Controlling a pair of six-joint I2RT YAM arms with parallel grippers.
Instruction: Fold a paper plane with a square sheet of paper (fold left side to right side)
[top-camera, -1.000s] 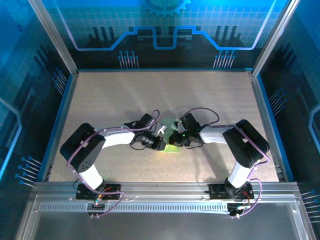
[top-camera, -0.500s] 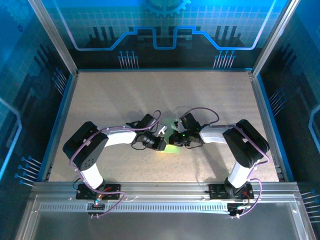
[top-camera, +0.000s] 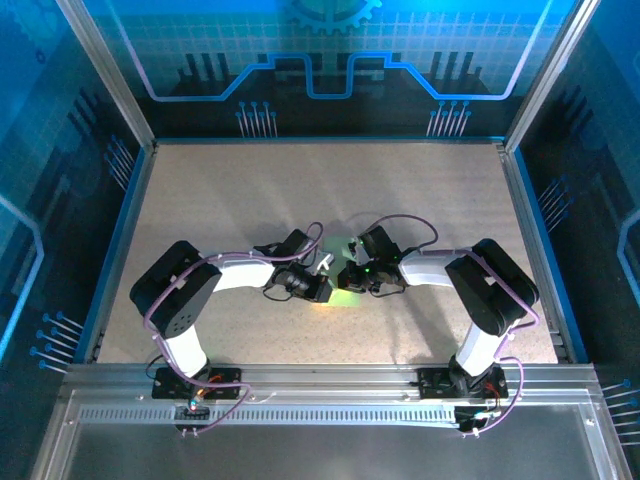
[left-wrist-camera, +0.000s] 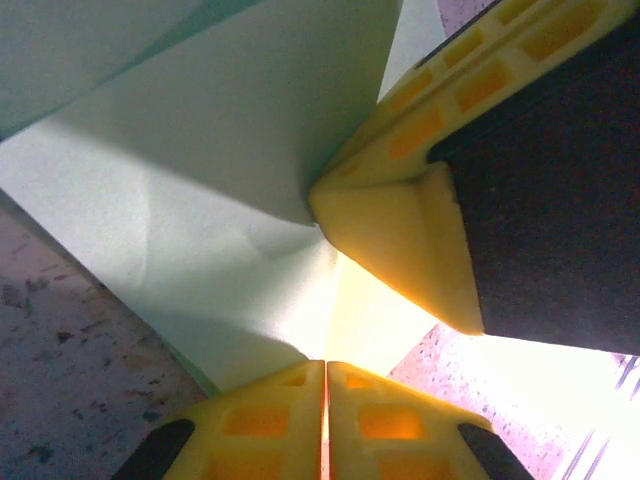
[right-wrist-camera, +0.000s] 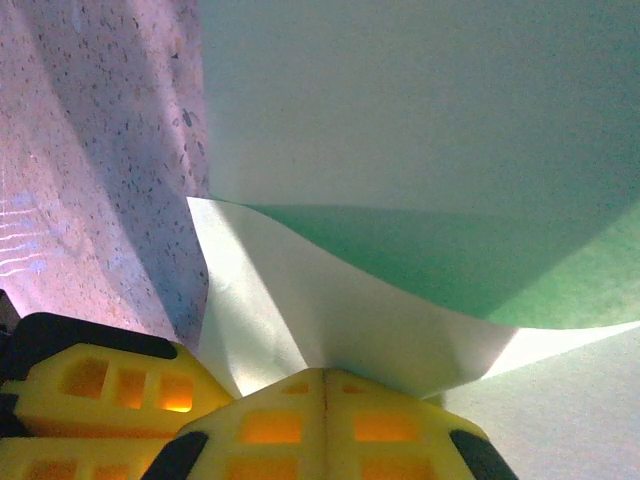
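- The table (top-camera: 250, 190), a speckled beige surface, spans the floor of a blue-lit enclosure with a metal rail along its near edge.
- The left arm (top-camera: 225, 272) reaches inward from its base at the near left, its forearm lying low over the table and pointing toward the middle.
- The right arm (top-camera: 455, 270) mirrors it from the near right, so the two wrists nearly meet at the centre of the table, a little nearer the front than the back.
- The square sheet of paper (top-camera: 346, 297) lies on the table between and under the two wrists. In the top view, pale green shows just in front of them and as a larger patch just behind.
- Seen from the left wrist, the sheet (left-wrist-camera: 200, 170) is part lifted and gently creased, one layer over another, with bare table beside it at the lower left.
- Seen from the right wrist, a flap of the sheet (right-wrist-camera: 400, 100) curls up off the layer below, with a darker green shadow under the curl.
- The left gripper (left-wrist-camera: 325, 372) has its yellow fingers almost shut, the sheet's lower edge running in between the tips, so it is closing on the paper.
- The right gripper (right-wrist-camera: 325, 378) is clenched, pinching the bottom of the curled flap where the paper narrows into the seam of the fingers.
- The two grippers sit just beside each other: one of the right gripper's fingers (left-wrist-camera: 400, 235) presses against the paper in the left wrist view, and one of the left gripper's fingers (right-wrist-camera: 100, 385) shows at the lower left of the right wrist view.
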